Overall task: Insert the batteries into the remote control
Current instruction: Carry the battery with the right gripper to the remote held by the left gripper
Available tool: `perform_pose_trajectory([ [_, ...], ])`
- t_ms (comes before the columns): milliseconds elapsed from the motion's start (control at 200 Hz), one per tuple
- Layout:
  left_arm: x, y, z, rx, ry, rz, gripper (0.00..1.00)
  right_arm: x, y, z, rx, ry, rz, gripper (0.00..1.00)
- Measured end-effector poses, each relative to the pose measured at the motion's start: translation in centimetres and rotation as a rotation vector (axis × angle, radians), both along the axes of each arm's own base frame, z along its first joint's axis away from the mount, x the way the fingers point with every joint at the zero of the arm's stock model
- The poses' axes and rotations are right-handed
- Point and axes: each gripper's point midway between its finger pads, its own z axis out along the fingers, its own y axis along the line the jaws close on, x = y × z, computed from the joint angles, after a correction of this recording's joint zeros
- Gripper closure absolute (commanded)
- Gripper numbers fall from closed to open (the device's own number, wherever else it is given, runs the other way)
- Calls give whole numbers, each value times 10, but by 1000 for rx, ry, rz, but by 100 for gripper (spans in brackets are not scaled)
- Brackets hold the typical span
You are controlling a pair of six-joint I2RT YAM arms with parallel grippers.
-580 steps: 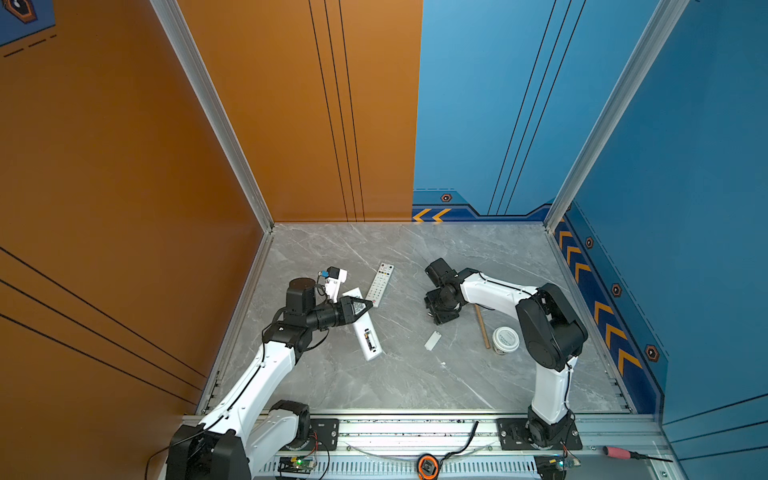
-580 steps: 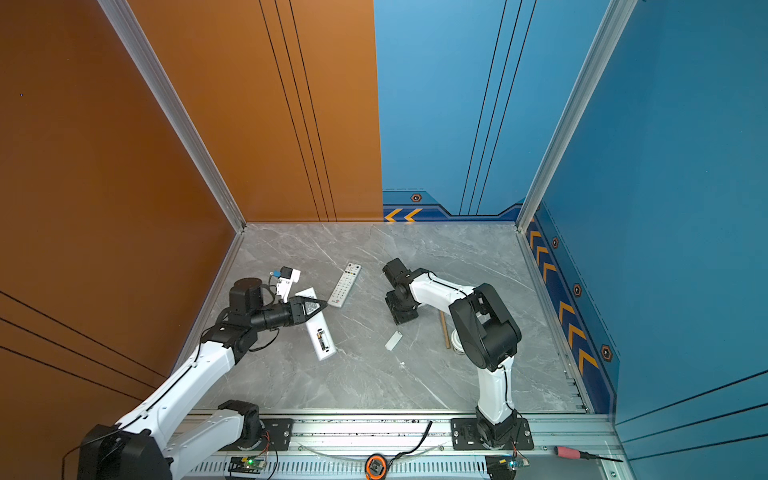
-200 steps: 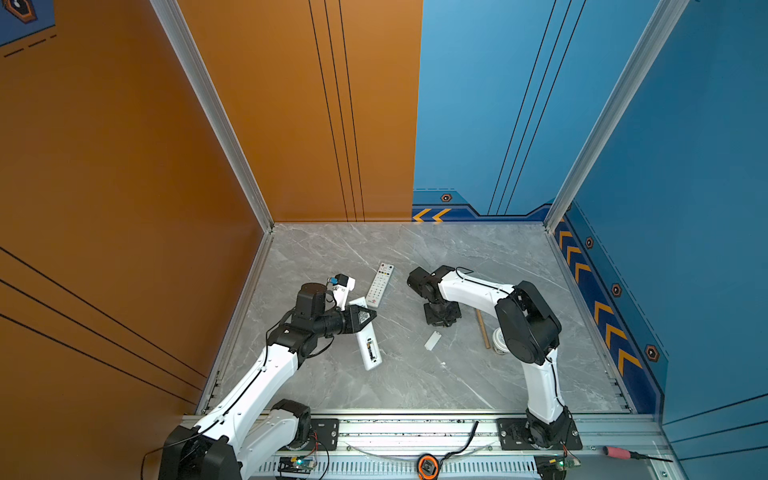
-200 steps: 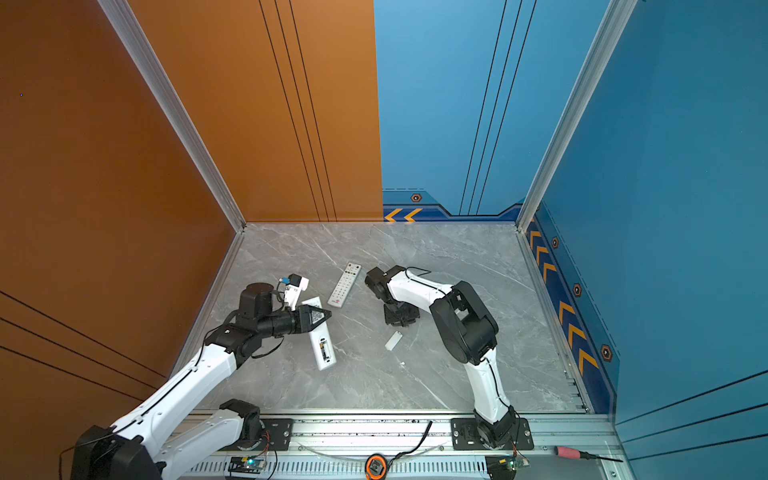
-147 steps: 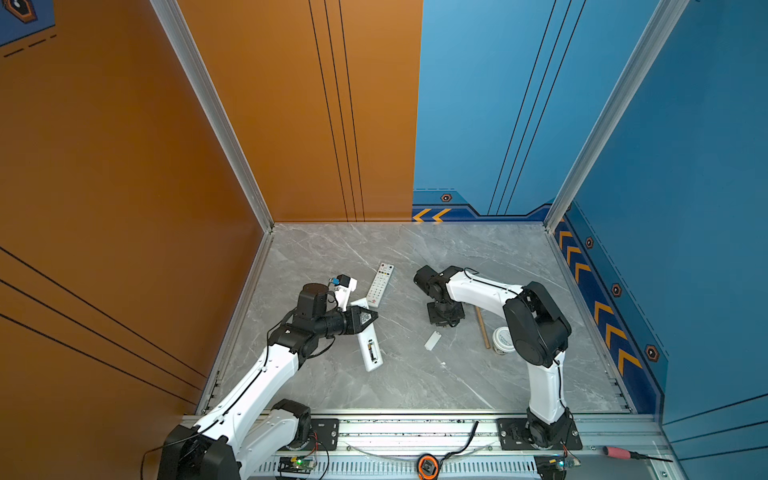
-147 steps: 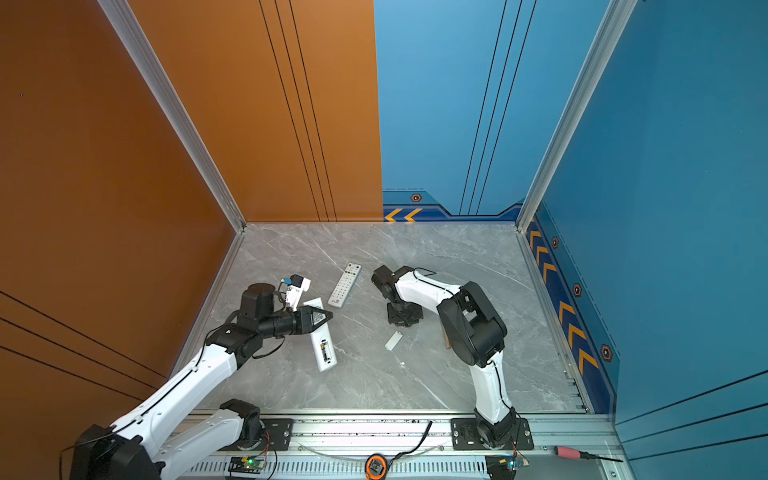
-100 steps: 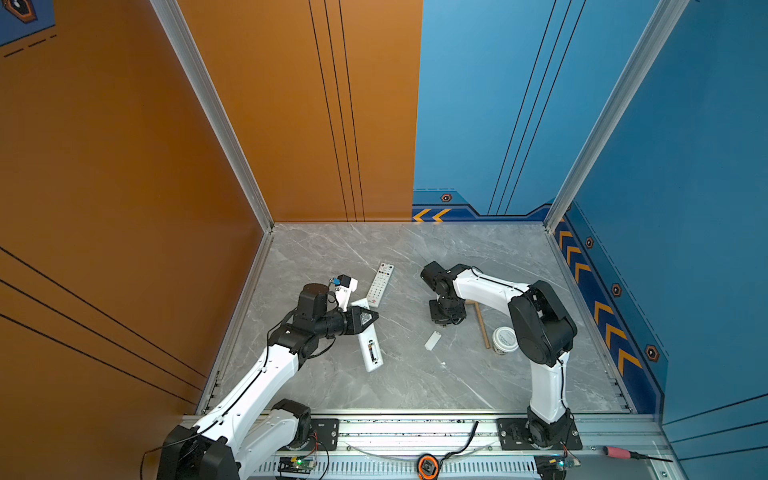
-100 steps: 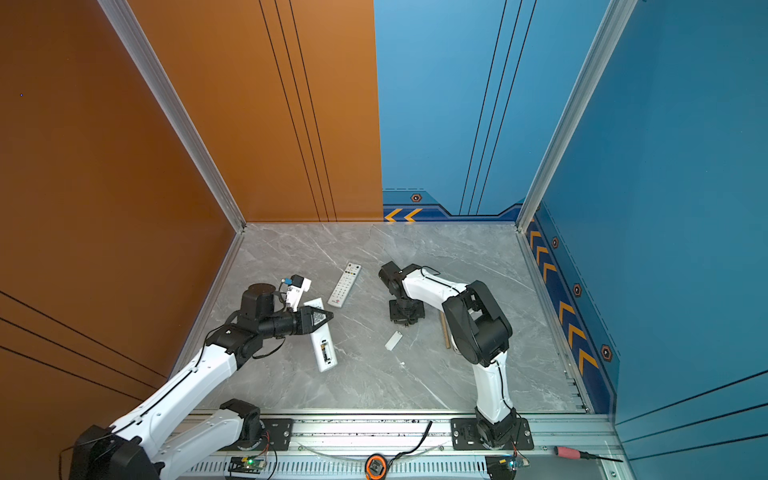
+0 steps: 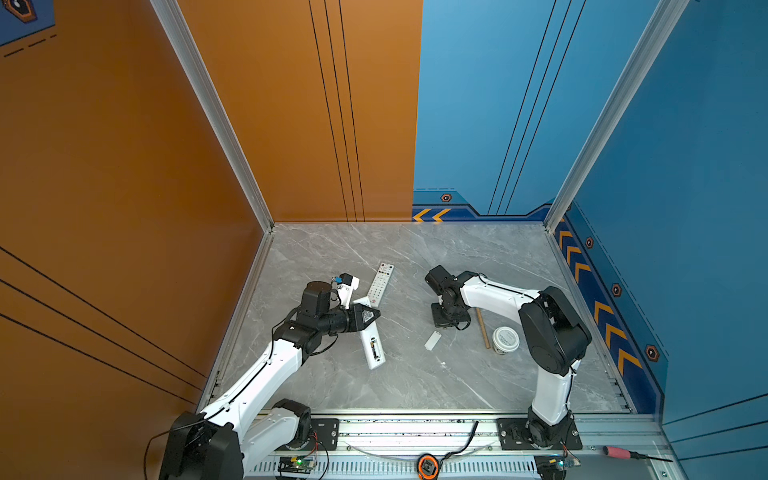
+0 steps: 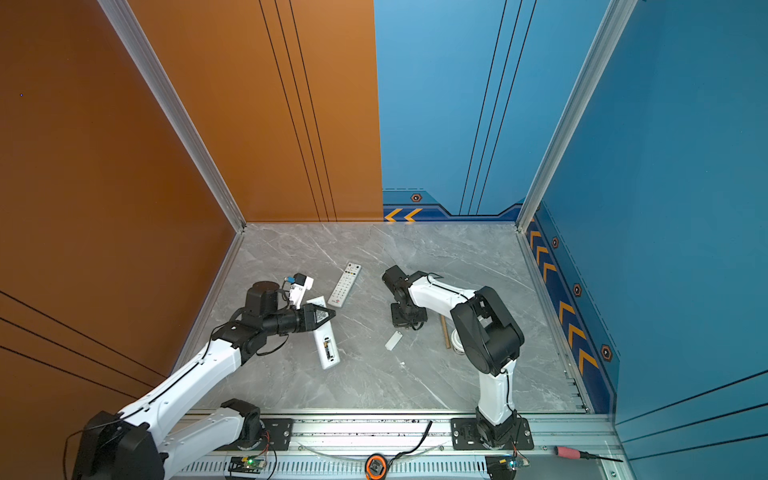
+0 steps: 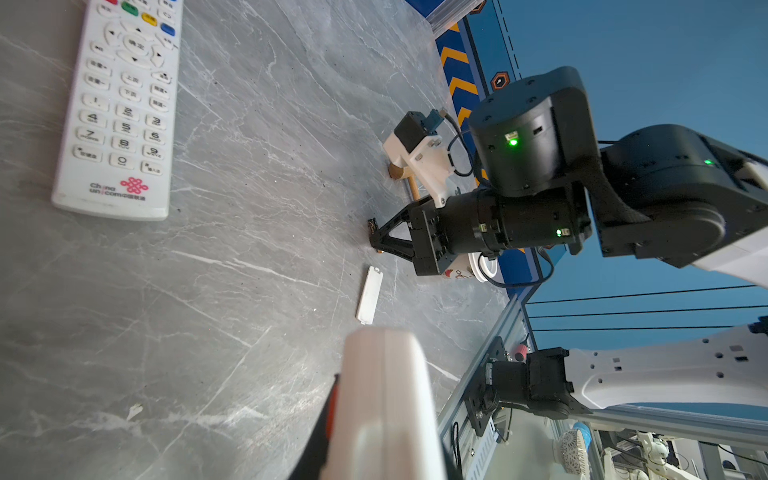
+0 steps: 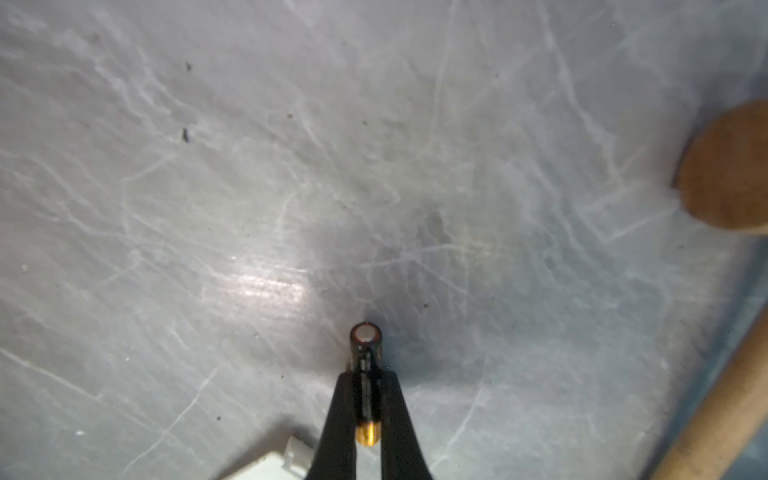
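Note:
My left gripper [image 9: 371,314] [image 10: 326,314] is shut on one end of a white remote control [image 9: 373,353] [image 10: 327,353] that it holds back up above the table with its battery bay uncovered. In the left wrist view this remote [image 11: 382,374] fills the space between the jaws. My right gripper [image 9: 444,322] [image 10: 405,319] [image 11: 374,237] points straight down at the table. In the right wrist view it [image 12: 365,386] is shut on a black battery [image 12: 365,353] with a gold end. The loose white battery cover [image 9: 432,340] [image 10: 393,340] [image 11: 369,295] lies just in front of it.
A second white remote [image 9: 381,282] [image 10: 345,284] [image 11: 120,104] lies buttons up behind the left gripper. A wooden mallet [image 9: 482,328] [image 12: 727,166] and a white lidded cup [image 9: 505,340] sit right of the right gripper. Walls enclose three sides.
The right gripper's jaws have closed on the battery, and the gripper has turned. The left arm and its remote have moved a little.

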Motion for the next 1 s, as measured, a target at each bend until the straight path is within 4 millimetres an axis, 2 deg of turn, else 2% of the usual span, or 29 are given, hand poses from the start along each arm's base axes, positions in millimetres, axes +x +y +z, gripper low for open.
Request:
perform_pose_trajectory([
  [75, 4, -2, -2, -8, 8, 3, 100, -1, 5, 19, 20, -41, 12, 100],
  [195, 10, -4, -4, -22, 16, -3, 100, -1, 24, 72, 75, -143, 43, 100],
  [285, 18, -4, -1, -38, 12, 1, 100, -7, 57, 120, 137, -223, 102, 100],
  [360, 26, -2, 2, -58, 5, 17, 100, -21, 91, 157, 209, -272, 159, 100],
  [441, 35, -1, 2, -74, 3, 30, 100, -40, 118, 182, 268, -285, 214, 100],
  [521, 41, -1, -1, -82, 11, 39, 100, -55, 133, 196, 311, -268, 245, 100],
  [656, 48, -1, -1, -101, 10, 54, 100, -64, 149, 198, 329, -223, 279, 100],
  [866, 61, 5, 11, -158, -5, 96, 100, -79, 164, 157, 269, -84, 336, 100],
  [996, 67, 10, 22, -200, -25, 115, 100, -83, 173, 148, 249, -50, 373, 100],
])
